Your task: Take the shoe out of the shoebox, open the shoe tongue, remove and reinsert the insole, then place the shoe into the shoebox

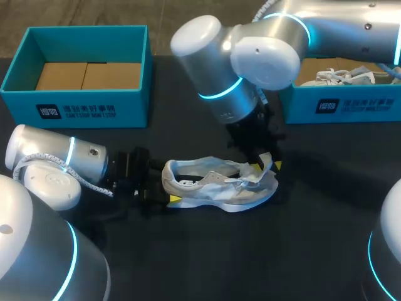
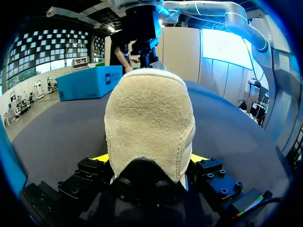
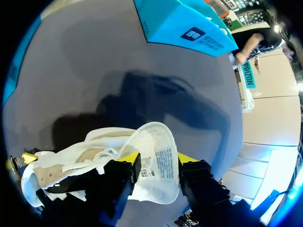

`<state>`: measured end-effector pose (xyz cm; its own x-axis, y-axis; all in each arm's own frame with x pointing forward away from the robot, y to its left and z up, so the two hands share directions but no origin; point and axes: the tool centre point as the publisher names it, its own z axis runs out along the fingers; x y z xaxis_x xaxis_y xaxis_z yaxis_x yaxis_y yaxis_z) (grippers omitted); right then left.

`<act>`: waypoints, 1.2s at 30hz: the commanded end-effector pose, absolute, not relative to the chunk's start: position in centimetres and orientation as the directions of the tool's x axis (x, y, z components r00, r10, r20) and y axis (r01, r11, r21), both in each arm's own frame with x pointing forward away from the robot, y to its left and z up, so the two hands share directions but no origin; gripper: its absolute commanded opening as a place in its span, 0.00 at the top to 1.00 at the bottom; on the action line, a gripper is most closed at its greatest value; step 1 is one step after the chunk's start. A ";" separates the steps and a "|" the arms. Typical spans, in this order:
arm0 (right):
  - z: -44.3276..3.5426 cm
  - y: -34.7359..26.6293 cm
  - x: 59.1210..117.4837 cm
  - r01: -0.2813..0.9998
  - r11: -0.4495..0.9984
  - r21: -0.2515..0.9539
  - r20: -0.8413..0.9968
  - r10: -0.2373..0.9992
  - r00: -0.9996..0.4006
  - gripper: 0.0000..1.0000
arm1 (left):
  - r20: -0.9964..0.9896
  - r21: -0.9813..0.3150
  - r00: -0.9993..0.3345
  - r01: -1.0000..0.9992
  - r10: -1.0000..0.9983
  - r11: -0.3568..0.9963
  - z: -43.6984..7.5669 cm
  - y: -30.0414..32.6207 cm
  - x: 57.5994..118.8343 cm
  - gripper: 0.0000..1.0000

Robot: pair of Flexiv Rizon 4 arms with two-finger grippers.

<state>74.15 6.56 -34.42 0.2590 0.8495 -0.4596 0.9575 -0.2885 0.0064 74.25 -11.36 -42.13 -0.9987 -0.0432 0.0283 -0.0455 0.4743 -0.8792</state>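
While the left end effector clamps the shoe at its heel, the right end effector pinches the tongue. The tongue seems thin and floppy; grip near its root.

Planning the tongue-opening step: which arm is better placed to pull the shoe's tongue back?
Right. The right gripper pinches the tongue from both sides at the shoe opening, so it probably only needs to lift. The left gripper clamps the heel, steadying the shoe.

My fingers end in bright yellow. The shoe at mid-frame is white and cream, its tongue pale white with a dark-printed label. Table black; the upper-left box teal, brown inside.
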 end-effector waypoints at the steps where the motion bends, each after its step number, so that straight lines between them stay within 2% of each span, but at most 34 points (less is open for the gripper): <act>1: -35.8 5.9 73.6 0.941 -0.338 0.025 -0.401 0.859 0.319 0.47 | 0.029 -0.878 -0.999 -0.046 -0.042 0.477 -42.3 -11.1 74.3 1.00; 5: -36.6 6.0 73.5 0.940 -0.340 0.019 -0.389 0.864 0.320 0.38 | 0.029 -0.878 -0.999 -0.046 -0.042 0.477 -42.3 -11.1 74.3 1.00; 13: -37.7 6.8 73.2 0.940 -0.340 -0.010 -0.360 0.878 0.314 0.05 | 0.029 -0.878 -0.999 -0.046 -0.042 0.477 -42.3 -11.1 74.3 1.00; 17: -36.4 7.3 73.2 0.944 -0.331 -0.001 -0.367 0.878 0.307 0.00 | 0.029 -0.878 -0.999 -0.046 -0.042 0.477 -42.3 -11.1 74.3 1.00; 25: -33.7 8.4 73.7 0.962 -0.271 0.035 -0.354 0.897 0.265 0.00 | 0.029 -0.878 -0.999 -0.046 -0.042 0.477 -42.3 -11.1 74.3 1.00; 31: -31.6 9.7 74.3 0.980 -0.190 0.062 -0.334 0.921 0.200 0.00 | 0.029 -0.878 -0.999 -0.046 -0.042 0.477 -42.3 -11.1 74.3 1.00; 36: -29.8 11.0 75.3 0.992 -0.067 0.111 -0.311 0.945 0.098 0.00 | 0.029 -0.878 -0.999 -0.046 -0.042 0.477 -42.3 -11.1 74.3 1.00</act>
<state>75.43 10.80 -31.01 0.1302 0.9421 -0.3091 0.9906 -0.1100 0.0819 74.25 -11.21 -42.17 -0.9987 -0.0436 0.0280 -0.0453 0.4739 -0.8794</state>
